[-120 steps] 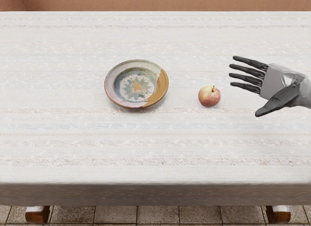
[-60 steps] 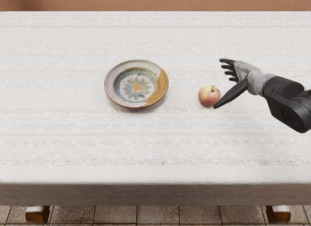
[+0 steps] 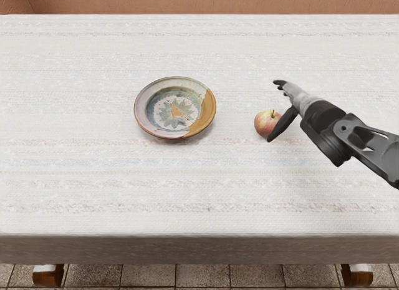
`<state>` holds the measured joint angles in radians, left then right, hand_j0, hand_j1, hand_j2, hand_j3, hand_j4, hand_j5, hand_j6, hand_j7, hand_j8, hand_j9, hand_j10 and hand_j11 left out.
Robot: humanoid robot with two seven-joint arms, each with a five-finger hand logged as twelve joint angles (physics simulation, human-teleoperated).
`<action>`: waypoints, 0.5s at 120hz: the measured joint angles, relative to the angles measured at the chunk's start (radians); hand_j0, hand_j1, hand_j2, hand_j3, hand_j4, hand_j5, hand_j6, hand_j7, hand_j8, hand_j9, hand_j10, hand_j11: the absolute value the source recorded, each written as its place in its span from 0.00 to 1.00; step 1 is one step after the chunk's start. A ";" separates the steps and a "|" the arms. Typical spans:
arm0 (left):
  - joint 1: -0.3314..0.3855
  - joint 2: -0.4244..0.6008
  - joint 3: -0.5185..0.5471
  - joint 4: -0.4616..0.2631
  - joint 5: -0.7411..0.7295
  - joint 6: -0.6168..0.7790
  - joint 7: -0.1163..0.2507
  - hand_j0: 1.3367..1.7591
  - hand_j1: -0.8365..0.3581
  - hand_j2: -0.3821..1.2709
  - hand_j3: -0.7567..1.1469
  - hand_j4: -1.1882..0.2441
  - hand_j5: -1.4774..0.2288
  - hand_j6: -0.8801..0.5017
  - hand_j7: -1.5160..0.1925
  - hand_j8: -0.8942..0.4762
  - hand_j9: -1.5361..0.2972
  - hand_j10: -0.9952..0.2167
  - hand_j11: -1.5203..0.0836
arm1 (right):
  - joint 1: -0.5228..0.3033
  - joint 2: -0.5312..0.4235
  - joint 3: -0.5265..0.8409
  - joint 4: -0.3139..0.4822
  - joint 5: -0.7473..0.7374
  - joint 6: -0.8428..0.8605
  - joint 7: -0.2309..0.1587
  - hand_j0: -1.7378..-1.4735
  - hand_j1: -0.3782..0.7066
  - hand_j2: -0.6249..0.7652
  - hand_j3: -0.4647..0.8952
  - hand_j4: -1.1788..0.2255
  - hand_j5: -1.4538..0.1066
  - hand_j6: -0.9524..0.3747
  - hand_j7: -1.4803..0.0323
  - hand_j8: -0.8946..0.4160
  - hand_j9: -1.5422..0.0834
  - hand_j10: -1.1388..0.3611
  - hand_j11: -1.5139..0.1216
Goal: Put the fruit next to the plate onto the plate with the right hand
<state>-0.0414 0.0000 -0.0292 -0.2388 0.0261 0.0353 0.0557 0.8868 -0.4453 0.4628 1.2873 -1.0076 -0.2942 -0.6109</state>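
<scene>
Head view: right hand point(image 3: 292, 103) spread just beside apple point(image 3: 265, 123); plate point(image 3: 209, 108) apart.

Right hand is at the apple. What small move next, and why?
Probably ease the right hand slightly left and curl its fingers around the apple. The hand is open at the apple's right side, thumb across its near edge, nothing grasped; the apple sits on the table, apart from the plate.
</scene>
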 joint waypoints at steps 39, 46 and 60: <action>0.000 0.000 0.000 0.000 0.000 0.000 0.000 0.76 0.99 0.23 0.40 0.83 0.87 0.64 0.89 0.65 0.84 0.82 0.95 | 0.003 0.050 -0.050 -0.017 -0.006 -0.089 0.000 0.30 0.31 0.41 0.34 0.66 0.72 0.52 0.76 0.48 0.74 0.59 0.72; 0.000 0.000 0.000 0.000 0.000 0.000 0.000 0.76 0.99 0.23 0.40 0.83 0.87 0.64 0.89 0.65 0.84 0.82 0.95 | 0.002 0.053 -0.053 -0.018 -0.006 -0.093 0.000 0.30 0.33 0.41 0.34 0.65 0.71 0.51 0.75 0.47 0.73 0.58 0.71; 0.000 0.000 0.000 0.000 0.000 0.000 0.000 0.76 0.99 0.23 0.40 0.83 0.87 0.64 0.89 0.65 0.84 0.82 0.95 | -0.004 0.056 -0.056 -0.018 -0.005 -0.097 0.000 0.30 0.36 0.41 0.34 0.62 0.68 0.49 0.72 0.45 0.70 0.56 0.68</action>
<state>-0.0414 0.0000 -0.0292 -0.2392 0.0261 0.0353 0.0557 0.8825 -0.3896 0.4065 1.2688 -1.0127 -0.3910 -0.6109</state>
